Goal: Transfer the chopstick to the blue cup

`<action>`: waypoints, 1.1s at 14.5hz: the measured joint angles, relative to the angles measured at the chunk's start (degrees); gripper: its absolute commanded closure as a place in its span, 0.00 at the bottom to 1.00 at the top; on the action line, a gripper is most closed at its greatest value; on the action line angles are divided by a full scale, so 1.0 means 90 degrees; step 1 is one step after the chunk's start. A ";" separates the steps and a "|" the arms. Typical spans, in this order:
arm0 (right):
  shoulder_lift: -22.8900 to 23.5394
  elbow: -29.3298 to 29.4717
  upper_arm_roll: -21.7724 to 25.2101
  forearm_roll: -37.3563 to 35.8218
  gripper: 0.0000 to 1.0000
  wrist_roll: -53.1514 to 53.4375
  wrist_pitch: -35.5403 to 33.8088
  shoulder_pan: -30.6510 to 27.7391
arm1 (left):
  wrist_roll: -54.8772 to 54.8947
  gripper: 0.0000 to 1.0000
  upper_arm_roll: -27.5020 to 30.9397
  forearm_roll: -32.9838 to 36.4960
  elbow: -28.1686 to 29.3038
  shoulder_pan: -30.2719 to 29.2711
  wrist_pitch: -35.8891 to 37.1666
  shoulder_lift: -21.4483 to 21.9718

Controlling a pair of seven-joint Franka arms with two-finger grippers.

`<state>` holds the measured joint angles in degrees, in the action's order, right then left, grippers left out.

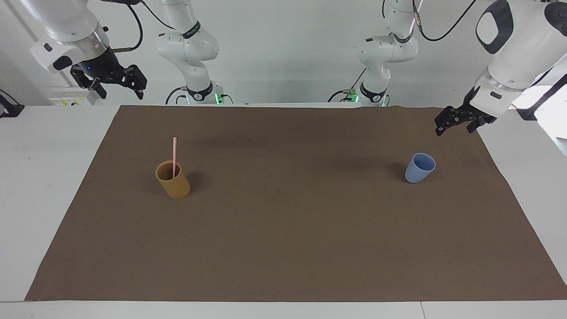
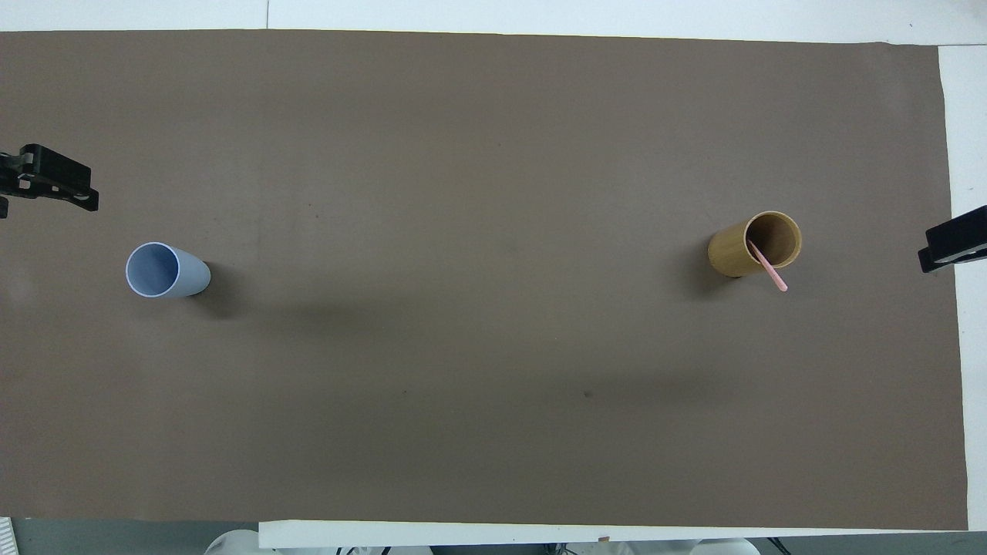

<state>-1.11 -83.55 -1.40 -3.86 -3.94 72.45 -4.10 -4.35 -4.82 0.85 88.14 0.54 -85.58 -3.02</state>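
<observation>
A pale pink chopstick (image 1: pixel 174 153) stands leaning in a tan bamboo cup (image 1: pixel 176 187) toward the right arm's end of the table; both also show in the overhead view, the chopstick (image 2: pixel 771 271) and the bamboo cup (image 2: pixel 731 251). The blue cup (image 1: pixel 418 170) stands upright and empty toward the left arm's end, also in the overhead view (image 2: pixel 158 270). My right gripper (image 1: pixel 119 92) hangs open and empty, high over the table's edge at its own end (image 2: pixel 952 248). My left gripper (image 1: pixel 454 128) (image 2: pixel 54 189) is open and empty, up in the air near the blue cup.
A brown mat (image 1: pixel 283 239) covers most of the white table (image 1: pixel 40 177). Both cups stand on it, far apart, with bare mat between them.
</observation>
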 measured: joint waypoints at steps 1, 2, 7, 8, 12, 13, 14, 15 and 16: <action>0.0000 0.0000 0.0000 0.0000 0.00 0.0000 0.0000 0.0000 | 0.0000 0.00 -0.0001 0.0000 0.0000 0.0000 0.0002 0.0002; 0.0000 0.0000 0.0000 0.0000 0.00 0.0000 0.0000 0.0000 | 0.0000 0.00 -0.0003 0.0000 0.0001 0.0001 0.0005 0.0005; 0.0000 0.0000 0.0000 0.0000 0.00 0.0000 0.0000 0.0001 | 0.0000 0.00 -0.0011 0.0000 0.0004 0.0005 0.0010 0.0012; 0.0000 -0.0001 -0.0002 0.0003 0.00 0.0000 0.0000 0.0005 | 0.0000 0.00 -0.0011 0.0000 0.0004 0.0005 0.0011 0.0015; 0.0000 -0.0005 -0.0008 0.0006 0.00 0.0000 -0.0004 0.0164 | 0.0000 0.00 -0.0012 0.0000 0.0010 0.0006 0.0017 0.0039; 0.0000 -0.0012 -0.0012 0.0006 0.00 0.0000 -0.0002 0.0210 | 0.0000 0.00 -0.0012 0.0000 0.0011 0.0006 0.0019 0.0041; 0.0000 -0.0030 -0.0011 0.0046 0.00 0.0000 0.0041 0.0237 | 0.0000 0.00 -0.0012 0.0000 0.0011 0.0006 0.0022 0.0041; 0.0004 -0.0061 -0.0012 0.0137 0.00 0.0011 0.0141 0.0245 | 0.0000 0.00 -0.0010 0.0000 0.0012 0.0004 0.0031 0.0041; 0.0026 -0.0106 -0.0009 0.0271 0.00 0.0055 0.0228 0.0245 | 0.0000 0.00 -0.0005 0.0000 0.0012 0.0001 0.0048 0.0041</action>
<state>-0.87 -84.51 -1.48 -1.43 -3.44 74.50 -1.89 -4.35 -4.86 0.85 88.25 0.55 -85.15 -2.65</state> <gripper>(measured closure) 0.000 0.000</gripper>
